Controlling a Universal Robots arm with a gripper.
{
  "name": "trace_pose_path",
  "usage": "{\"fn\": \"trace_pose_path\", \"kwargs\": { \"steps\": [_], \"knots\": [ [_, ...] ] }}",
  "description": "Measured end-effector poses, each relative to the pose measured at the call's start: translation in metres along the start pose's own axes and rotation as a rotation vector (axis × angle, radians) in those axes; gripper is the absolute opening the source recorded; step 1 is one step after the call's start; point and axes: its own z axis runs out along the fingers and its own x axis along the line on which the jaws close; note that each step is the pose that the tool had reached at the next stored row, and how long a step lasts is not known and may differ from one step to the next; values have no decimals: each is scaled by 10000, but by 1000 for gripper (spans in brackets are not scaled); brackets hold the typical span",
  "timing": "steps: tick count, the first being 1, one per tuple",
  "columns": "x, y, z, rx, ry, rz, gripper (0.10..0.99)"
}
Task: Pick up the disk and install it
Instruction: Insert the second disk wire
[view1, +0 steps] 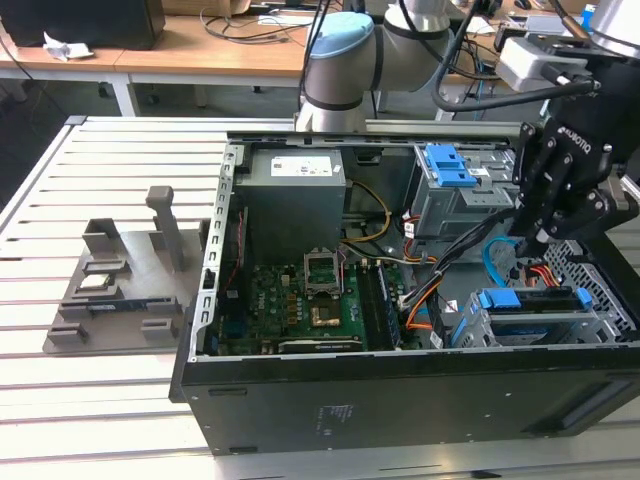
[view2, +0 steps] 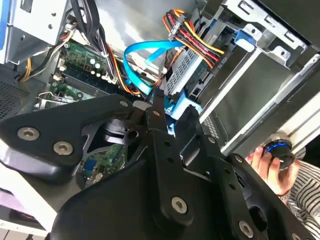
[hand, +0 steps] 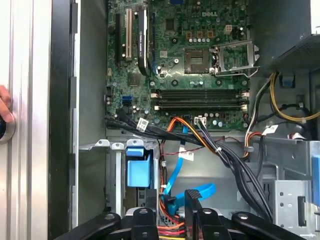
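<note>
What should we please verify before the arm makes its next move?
1. Gripper above the drive cage: ok.
2. Hold on the disk: none.
3. Disk fully seated in the cage: cannot tell.
4. Blue cable and the orange and red wires away from the gripper: not ok, they run close beside it.
5. Person's hand outside the computer case: ok, though near its wall.
</note>
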Motion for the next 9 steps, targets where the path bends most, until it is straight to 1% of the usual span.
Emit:
{"fn": "trace_pose_path", "kwargs": {
  "steps": [4,5,6,9],
  "knots": [
    [0,0,5,3,2,-35,349],
    [0,0,5,3,2,-35,282],
    [0,0,5,3,1,-34,161],
    [0,0,6,3,1,-34,161]
  ]
}}
